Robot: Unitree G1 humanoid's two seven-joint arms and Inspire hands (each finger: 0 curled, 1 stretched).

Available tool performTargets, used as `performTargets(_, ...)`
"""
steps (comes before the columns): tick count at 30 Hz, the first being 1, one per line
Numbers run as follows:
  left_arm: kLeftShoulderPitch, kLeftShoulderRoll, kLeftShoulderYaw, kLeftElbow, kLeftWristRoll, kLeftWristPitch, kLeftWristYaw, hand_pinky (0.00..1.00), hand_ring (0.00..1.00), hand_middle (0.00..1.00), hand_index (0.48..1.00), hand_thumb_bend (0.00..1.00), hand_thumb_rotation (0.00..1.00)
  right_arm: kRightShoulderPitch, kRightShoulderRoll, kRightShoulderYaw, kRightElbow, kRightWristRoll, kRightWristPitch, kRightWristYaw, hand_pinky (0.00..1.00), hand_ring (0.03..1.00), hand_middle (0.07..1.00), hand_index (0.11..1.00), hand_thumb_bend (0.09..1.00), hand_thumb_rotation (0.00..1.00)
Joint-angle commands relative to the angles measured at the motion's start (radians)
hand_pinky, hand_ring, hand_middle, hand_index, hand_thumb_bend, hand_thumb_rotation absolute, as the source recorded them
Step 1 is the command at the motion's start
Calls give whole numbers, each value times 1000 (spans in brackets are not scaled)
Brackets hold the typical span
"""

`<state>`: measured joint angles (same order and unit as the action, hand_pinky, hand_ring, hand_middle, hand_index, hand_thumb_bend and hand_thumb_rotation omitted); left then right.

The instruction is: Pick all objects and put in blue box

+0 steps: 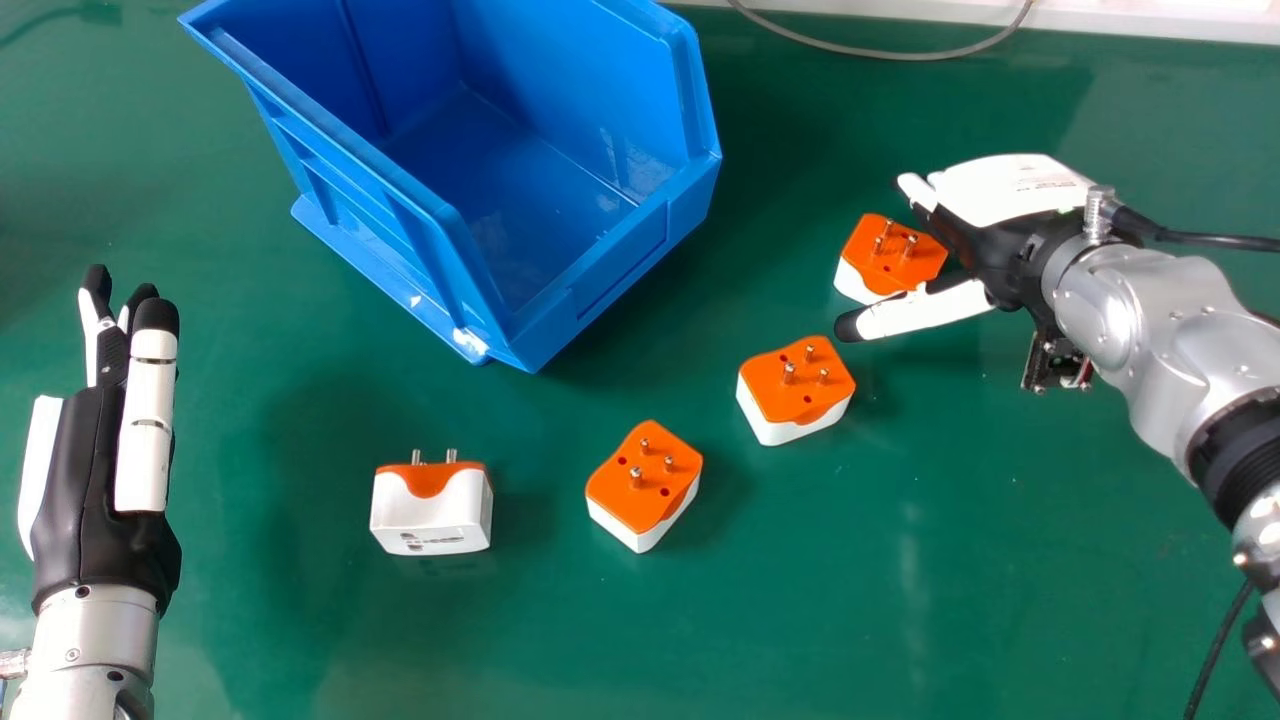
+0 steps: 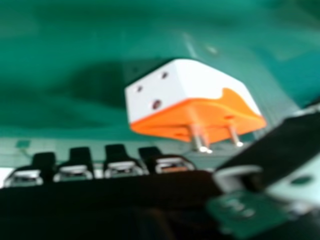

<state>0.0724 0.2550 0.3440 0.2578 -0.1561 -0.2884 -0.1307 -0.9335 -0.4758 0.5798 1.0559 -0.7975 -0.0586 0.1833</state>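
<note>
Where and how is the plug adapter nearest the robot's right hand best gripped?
Grip the adapter by its white sides, probably coming from the robot's right, with the right hand placing its thumb nearside and fingers opposite: the pins stand up from its orange top, leaving the sides freer.

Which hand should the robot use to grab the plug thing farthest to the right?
Probably its right hand. It's open, right at that orange-and-white plug, with fingers and thumb near it. The left hand is much farther off, to the left of the blue box.
</note>
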Motion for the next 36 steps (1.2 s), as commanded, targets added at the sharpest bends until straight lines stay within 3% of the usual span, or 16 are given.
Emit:
performTargets(1, 9, 17, 12, -27, -3, -1, 0, 1000, 1000, 1000, 1000, 557, 968, -55, -3, 2, 10, -7, -1, 6, 1000, 1000, 1000, 1000, 616, 874)
performTargets(10, 18, 15, 13, -44, -11, 6, -6, 1000, 1000, 1000, 1000, 586, 967, -88, 11, 23, 58, -12, 0, 15, 1000, 1000, 1000, 999, 625, 881)
performTargets(17, 23, 16, 10, -52, 0, 10, -2, 1000, 1000, 1000, 1000, 612, 968, -113, 19, 38, 88, -23, -10, 35, 1000, 1000, 1000, 996, 646, 890)
performTargets(31, 36, 17, 11, -71, 0, 17, -1, 1000, 1000, 1000, 1000, 642, 971, -143, 24, 60, 131, -40, -27, 57, 1000, 996, 995, 984, 639, 870)
performTargets(36, 36, 19, 13, -66, 0, 11, -2, 1000, 1000, 1000, 1000, 642, 971, -151, 24, 64, 143, -41, -26, 59, 995, 985, 989, 978, 644, 864)
